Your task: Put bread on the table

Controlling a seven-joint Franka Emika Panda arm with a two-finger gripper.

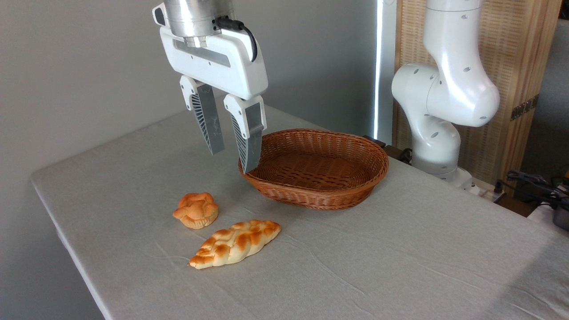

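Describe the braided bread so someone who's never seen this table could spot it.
Start at the wicker basket on the grey table. The bread lies on the cloth in front of it. It is long, pale and pointed; the bun beside it is small and round.

I see a brown oval wicker basket with nothing inside it. A small round orange knotted bun lies well apart from it, to its left. Behind stands a slatted wooden screen, with dark cables at far right.
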